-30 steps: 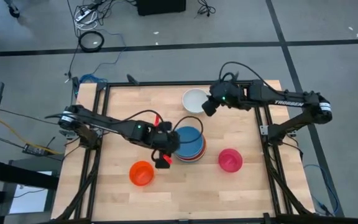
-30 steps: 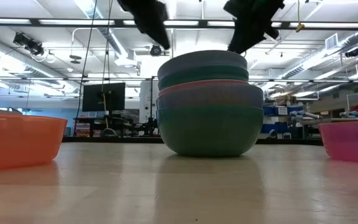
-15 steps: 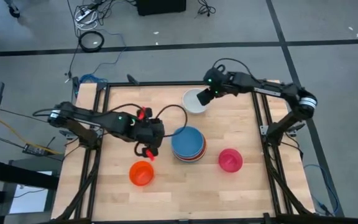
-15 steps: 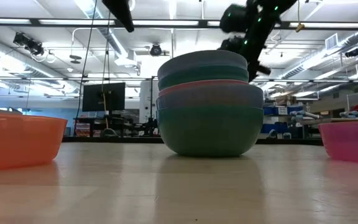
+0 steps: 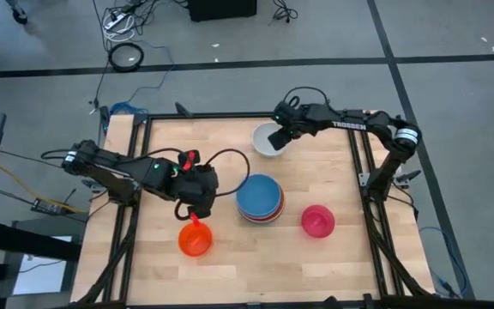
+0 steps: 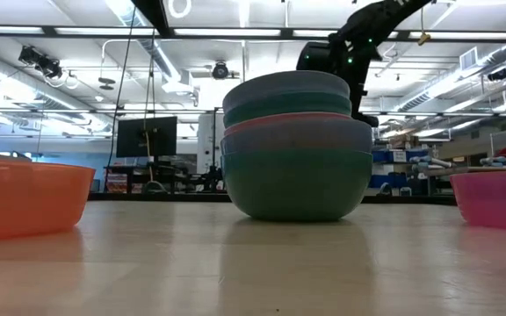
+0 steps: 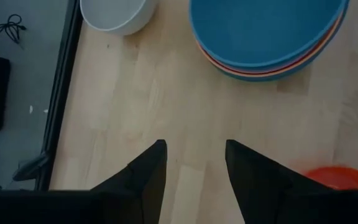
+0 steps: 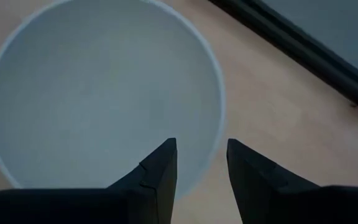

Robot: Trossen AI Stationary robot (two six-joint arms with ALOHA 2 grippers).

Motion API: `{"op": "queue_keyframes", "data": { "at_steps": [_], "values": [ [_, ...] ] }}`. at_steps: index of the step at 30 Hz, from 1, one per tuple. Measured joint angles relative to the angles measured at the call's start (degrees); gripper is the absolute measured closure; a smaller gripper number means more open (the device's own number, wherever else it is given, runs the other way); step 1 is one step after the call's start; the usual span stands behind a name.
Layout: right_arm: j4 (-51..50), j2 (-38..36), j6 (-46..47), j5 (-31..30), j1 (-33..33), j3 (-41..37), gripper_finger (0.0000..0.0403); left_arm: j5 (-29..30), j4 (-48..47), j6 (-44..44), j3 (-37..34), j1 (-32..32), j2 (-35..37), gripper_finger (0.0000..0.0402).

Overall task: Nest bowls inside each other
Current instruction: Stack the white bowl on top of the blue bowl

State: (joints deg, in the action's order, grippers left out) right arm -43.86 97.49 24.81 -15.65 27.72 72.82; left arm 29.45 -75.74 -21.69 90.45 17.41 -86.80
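A stack of several nested bowls [image 5: 260, 197], blue on top, stands mid-table on its lowest bowl's base [image 6: 297, 211]. A white bowl [image 5: 267, 142] sits at the far side, an orange bowl [image 5: 195, 239] near left and a magenta bowl [image 5: 318, 221] near right. My left gripper [image 5: 197, 209] hangs open over bare wood between the stack and the orange bowl [image 7: 344, 177]. My right gripper [image 8: 201, 165] is open just above the white bowl's rim [image 8: 218, 118], one finger over the inside and one over the outside.
A black metal frame [image 5: 363, 184] borders the wooden table on its left, right and far sides. Bare wood [image 5: 256, 257] lies along the near edge. In the low view my right arm [image 6: 341, 53] shows behind the stack.
My left gripper has drawn back from the stack toward the table's left edge and risen, tipping as it went. My right gripper has swung toward the table's left and come down over the white bowl. No bowl has moved.
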Motion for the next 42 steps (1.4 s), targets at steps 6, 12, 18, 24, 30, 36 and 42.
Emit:
{"op": "queue_keyframes", "data": {
  "at_steps": [6, 12, 18, 24, 30, 36, 42],
  "values": [
    [-0.1, 0.0, 0.4, 1.6, 1.7, 0.0, 0.0275, 0.5, 0.0, -1.1, 0.0, 0.4, 0.0, 0.0229],
    [-0.3, 0.0, 0.5, 3.7, 2.5, 0.0, 0.0275, 0.6, 0.0, -1.2, 0.0, 0.7, 0.0, 0.0229],
    [0.0, 0.5, 1.0, 5.2, 2.8, 0.0, 0.0275, 0.7, 0.0, -1.3, 0.0, 0.7, 0.0, 0.0229],
    [-0.2, 1.1, 1.1, 5.4, 2.9, 0.0, 0.0275, 0.7, 0.0, -1.3, 0.0, 0.7, 0.0, 0.0229],
    [-0.5, 2.2, 1.1, 5.4, 3.0, -0.1, 0.0275, 0.6, 0.1, -1.4, 0.0, 0.7, -0.1, 0.0229],
    [0.6, 3.9, 1.1, 5.5, 3.2, -0.3, 0.0281, 0.6, 0.1, -1.5, 0.0, 0.8, -0.1, 0.0229],
    [1.6, 5.7, 1.1, 6.8, 3.5, -0.3, 0.0292, 0.6, 0.2, -1.3, 0.0, 0.8, -0.1, 0.0229]
  ]
}}
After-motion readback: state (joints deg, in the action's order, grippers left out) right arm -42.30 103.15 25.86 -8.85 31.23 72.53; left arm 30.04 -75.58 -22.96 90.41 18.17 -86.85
